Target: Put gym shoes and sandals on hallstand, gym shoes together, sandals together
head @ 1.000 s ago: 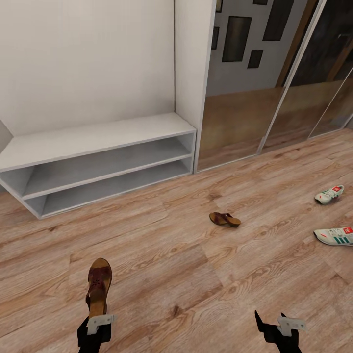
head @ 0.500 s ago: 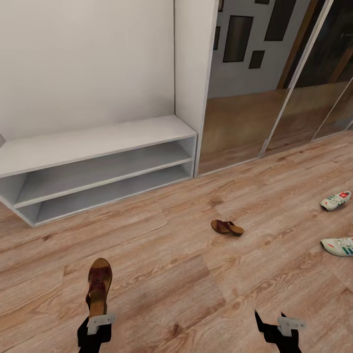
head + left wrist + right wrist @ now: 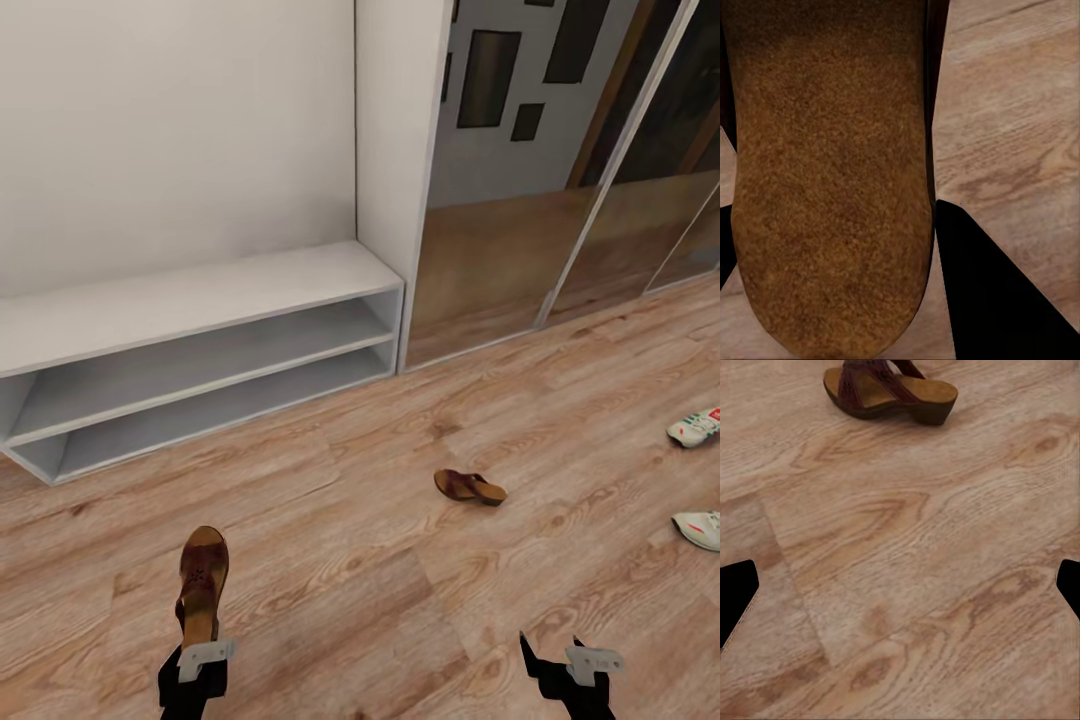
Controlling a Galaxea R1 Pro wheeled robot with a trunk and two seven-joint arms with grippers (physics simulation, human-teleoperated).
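Light brown wood-plank corridor floor (image 3: 330, 560) before a light-grey two-shelf hallstand (image 3: 200, 300). Left gripper (image 3: 200, 640) clasps one dark brown strappy sandal (image 3: 203, 580); right gripper (image 3: 560, 655) spread, empty. Second brown sandal (image 3: 469, 487) lies on the floor.

The corridor floor (image 3: 380, 560) is matt wood-grain plank; the held sandal (image 3: 832, 187) has a rough, cork-like footbed; the hallstand (image 3: 200, 300) looks smooth matt grey.
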